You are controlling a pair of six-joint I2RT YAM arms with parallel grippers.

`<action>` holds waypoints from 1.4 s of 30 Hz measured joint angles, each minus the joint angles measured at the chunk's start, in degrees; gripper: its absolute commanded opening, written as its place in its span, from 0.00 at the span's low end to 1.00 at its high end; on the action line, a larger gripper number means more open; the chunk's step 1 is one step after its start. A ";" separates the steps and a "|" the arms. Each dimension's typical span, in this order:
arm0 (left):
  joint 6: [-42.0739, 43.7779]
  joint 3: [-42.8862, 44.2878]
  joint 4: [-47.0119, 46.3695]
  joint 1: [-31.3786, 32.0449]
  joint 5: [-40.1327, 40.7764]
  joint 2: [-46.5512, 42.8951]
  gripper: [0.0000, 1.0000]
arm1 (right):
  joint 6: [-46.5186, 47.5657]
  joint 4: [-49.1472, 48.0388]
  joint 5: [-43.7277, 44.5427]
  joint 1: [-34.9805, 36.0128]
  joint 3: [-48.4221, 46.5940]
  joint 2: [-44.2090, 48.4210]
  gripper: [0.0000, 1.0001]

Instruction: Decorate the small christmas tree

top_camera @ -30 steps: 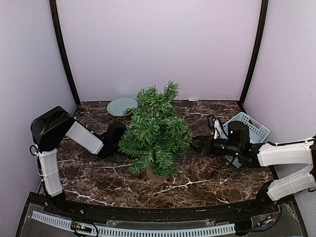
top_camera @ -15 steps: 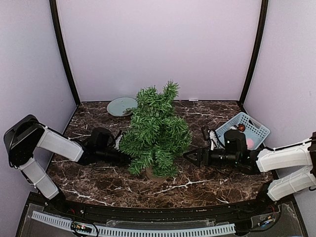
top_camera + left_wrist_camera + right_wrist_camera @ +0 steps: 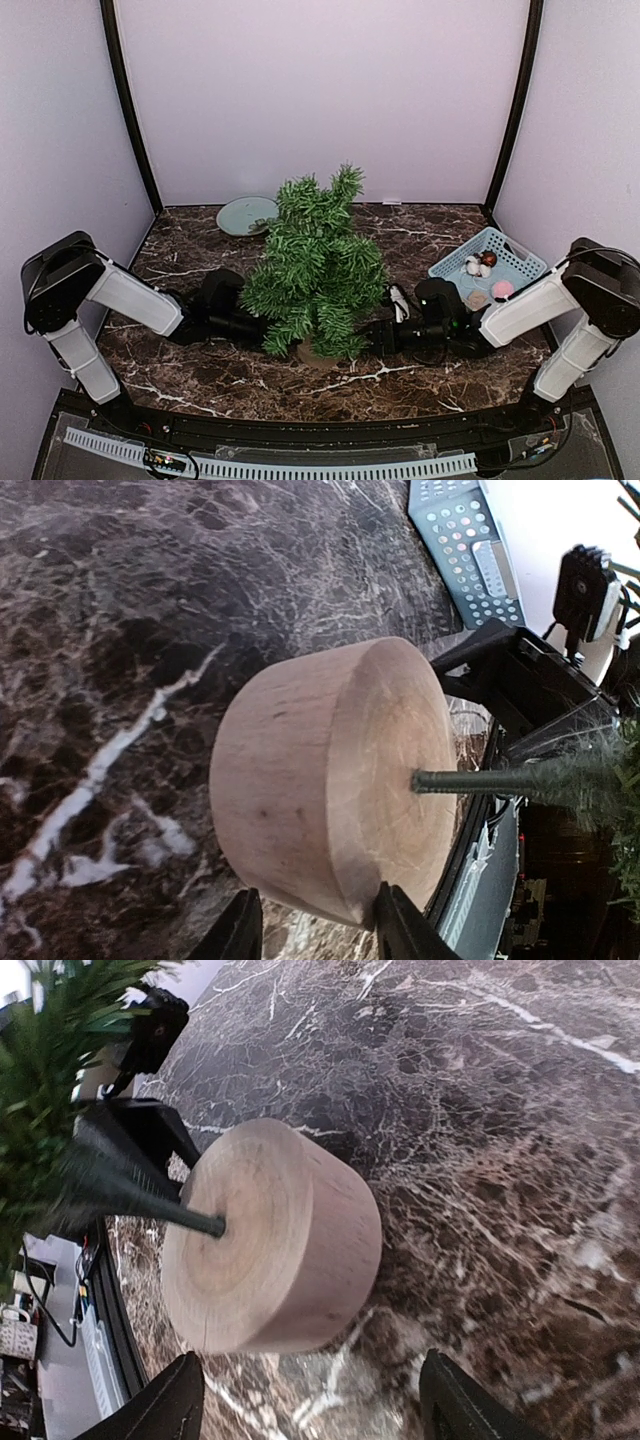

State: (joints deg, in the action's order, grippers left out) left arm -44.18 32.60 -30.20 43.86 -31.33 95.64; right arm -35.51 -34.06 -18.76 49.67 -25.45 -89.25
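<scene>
The small christmas tree [image 3: 315,262] stands upright mid-table on its round tan wooden stump [image 3: 304,352]. My left gripper [image 3: 258,328] reaches low under the branches from the left. In the left wrist view it [image 3: 315,910] is open, its two fingertips [image 3: 240,930] either side of the stump's [image 3: 330,780] near edge. My right gripper [image 3: 368,338] reaches in low from the right. In the right wrist view it [image 3: 315,1380] is wide open and empty, a short way from the stump [image 3: 280,1250]. Each wrist view shows the other gripper beyond the stump.
A light blue basket [image 3: 512,262] with several small ornaments sits at the right, behind my right arm. A pale teal plate [image 3: 245,214] lies at the back left. Dark marble tabletop [image 3: 420,375]; walls close in on three sides.
The right arm has dropped low and reached inward under the tree. The left gripper moved toward the front, the right gripper moved left, both now near the stump. The tree has not moved.
</scene>
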 measured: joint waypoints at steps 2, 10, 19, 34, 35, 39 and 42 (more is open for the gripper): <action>-0.63 0.07 -1.51 0.46 -0.17 0.79 0.37 | -0.44 -1.03 -0.24 0.63 -1.51 -2.34 0.69; -1.92 3.96 -4.42 0.70 -0.48 5.49 0.35 | -1.92 -4.15 0.28 1.49 -4.83 -7.63 0.63; -3.37 9.07 -6.14 -1.11 2.01 10.16 0.35 | -0.37 2.80 7.13 -0.02 -9.46 -7.63 0.62; -4.00 5.77 -6.99 -6.38 4.79 7.08 0.65 | 1.29 5.31 9.60 -3.10 -8.50 2.36 0.69; -3.82 5.22 -6.21 -6.99 5.20 5.62 0.67 | 1.38 6.03 9.73 -3.48 -7.72 4.59 0.69; -2.64 3.74 -3.65 -9.31 6.82 -1.33 0.77 | 2.21 11.67 11.26 -5.11 -5.20 14.23 0.71; -1.99 2.21 -1.73 -11.19 7.78 -6.95 0.85 | 3.17 18.05 12.72 -6.95 -4.63 22.18 0.71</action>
State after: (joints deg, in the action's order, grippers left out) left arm -46.17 34.81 -31.92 32.67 -23.55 88.68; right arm -32.34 -16.01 -6.04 42.72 -30.09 -67.07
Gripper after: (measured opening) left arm 0.763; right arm 0.709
